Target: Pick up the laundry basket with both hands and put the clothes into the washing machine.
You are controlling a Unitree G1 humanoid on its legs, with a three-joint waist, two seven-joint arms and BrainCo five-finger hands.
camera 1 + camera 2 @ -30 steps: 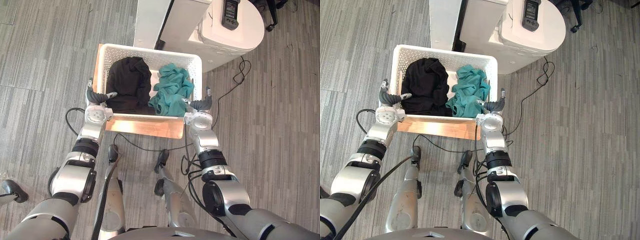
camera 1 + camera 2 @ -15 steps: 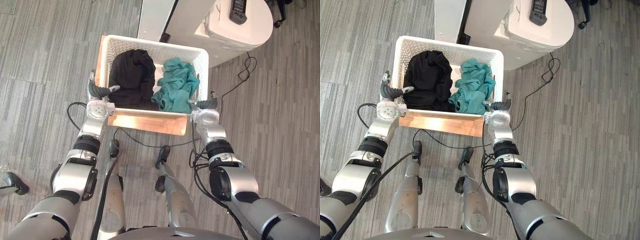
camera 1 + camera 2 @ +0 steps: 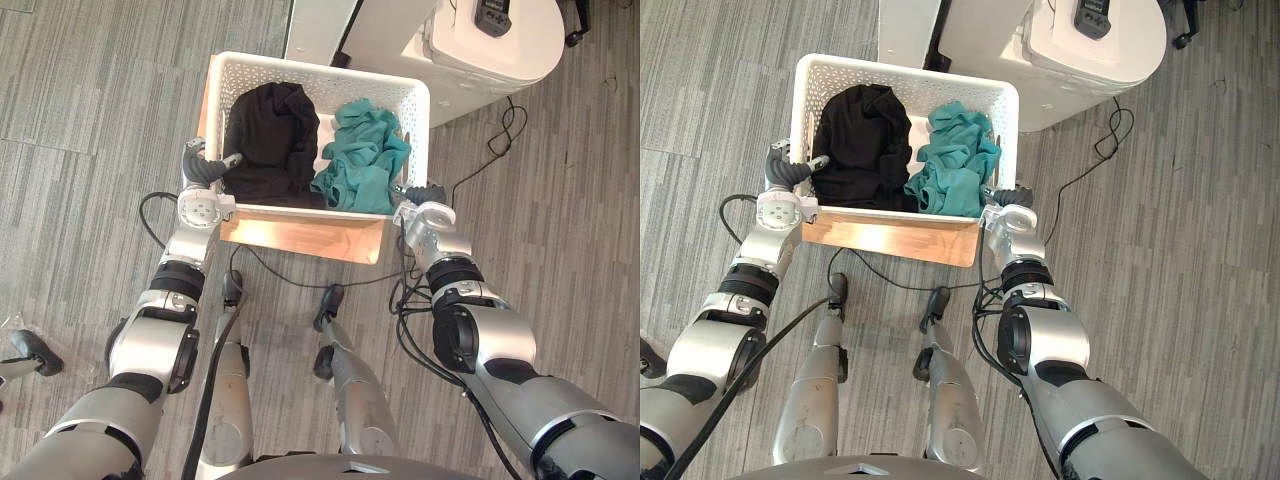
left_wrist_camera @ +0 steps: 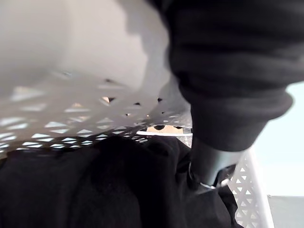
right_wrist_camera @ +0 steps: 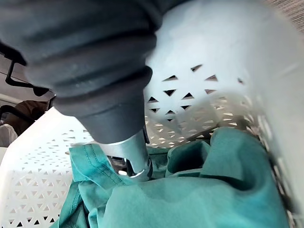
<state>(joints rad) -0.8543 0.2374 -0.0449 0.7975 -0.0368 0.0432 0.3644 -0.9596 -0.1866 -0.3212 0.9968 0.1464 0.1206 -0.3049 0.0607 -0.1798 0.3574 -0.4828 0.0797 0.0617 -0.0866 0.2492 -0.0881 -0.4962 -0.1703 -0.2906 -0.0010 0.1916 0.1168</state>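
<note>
Left hand and right hand are closing on opposite rims of the white perforated plastic laundry basket. A level lift is judged due next.

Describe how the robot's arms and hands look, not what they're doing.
Both arms are rounded silver-grey shells with black ribbed bands at the forearms and round silver discs at the wrists. The left hand and right hand wear dark ribbed covers, with silver metal showing on the fingers.
</note>
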